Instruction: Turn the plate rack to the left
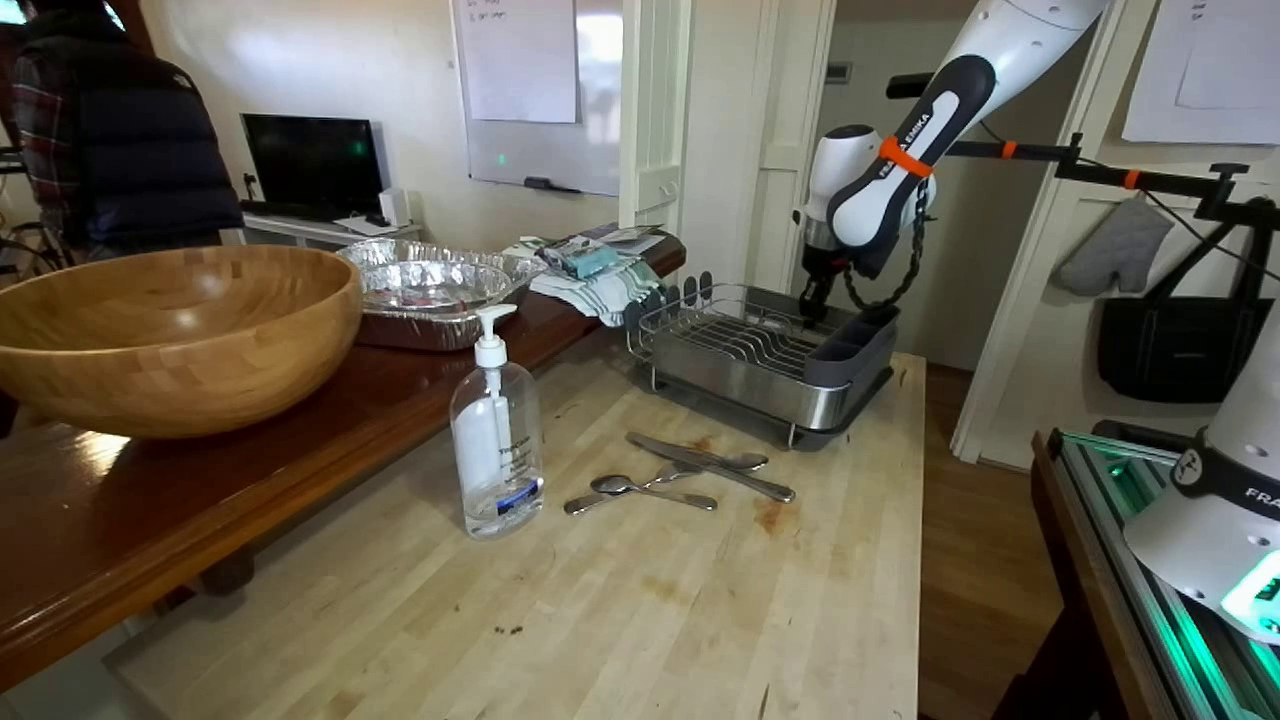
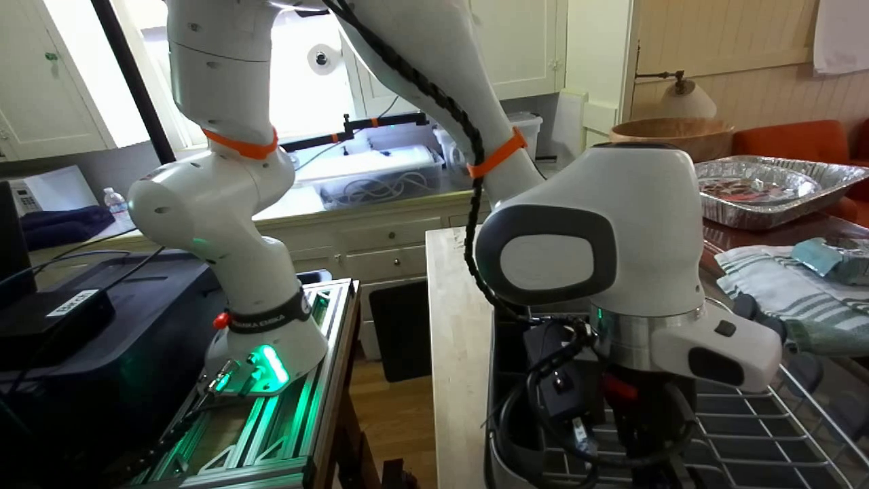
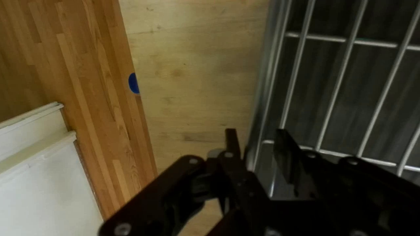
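Observation:
The plate rack [image 1: 735, 375] is a silver-grey wire and metal dish rack with a dark caddy [image 1: 852, 345] at one end. It stands near the far end of the light wooden table. It also shows in the lower right of an exterior view [image 2: 764, 435] and at the right of the wrist view [image 3: 338, 88]. My gripper [image 3: 256, 137] points down at the rack's far long side [image 3: 267, 82]. Its fingers are apart, one outside the rack wall and one inside, with the wall between them. I cannot tell whether either finger touches it. The arm covers part of the rack in an exterior view.
Several loose utensils [image 1: 690, 475] lie in front of the rack. A clear soap bottle [image 1: 498, 450] stands nearby. A higher dark wooden table holds a big wooden bowl [image 1: 180, 340], foil trays [image 1: 440, 285] and a striped towel [image 1: 600, 290]. The light table's edge [image 3: 139, 95] is close to the rack.

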